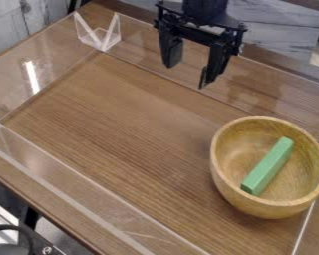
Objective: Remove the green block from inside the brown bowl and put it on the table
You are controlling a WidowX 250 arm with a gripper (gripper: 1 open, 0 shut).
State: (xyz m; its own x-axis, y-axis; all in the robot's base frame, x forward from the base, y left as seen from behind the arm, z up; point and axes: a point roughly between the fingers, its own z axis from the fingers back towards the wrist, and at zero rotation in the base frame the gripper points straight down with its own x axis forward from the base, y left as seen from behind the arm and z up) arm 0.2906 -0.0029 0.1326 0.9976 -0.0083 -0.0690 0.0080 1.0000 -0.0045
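Claw (pixel 190 60) hangs at the top centre of the view, pointing down, jaws spread wide, nothing between them; it is above bare table, well apart from the bowl (pixel 229 149). Block (pixel 269 164) lies inside the bowl at lower right, resting aslant on the inner slope, one end down near the bottom, the other up toward the far rim; not touching the claw. Task judged not yet started: block not yet lifted. Risks, as judgement: (1) block sits tilted on a curved wall, so a straight-down grasp may meet it off-square and it could pivot or skid down into the bottom; (2) the thick rim stands close to the block's upper end, so a finger could land on the rim and tip or push the bowl, which looks free on the surface; (3) jaws closing along the long axis instead of across the narrow width would likely fail to seat. Table (pixel 109 129) is wood-grain, smooth, with glare on the left; plenty of free area left of the bowl for set-down. Clear walls (pixel 43 189) edge the table; a clear folded piece (pixel 99 32) stands at the far left corner. Beyond: dim, indistinct background.
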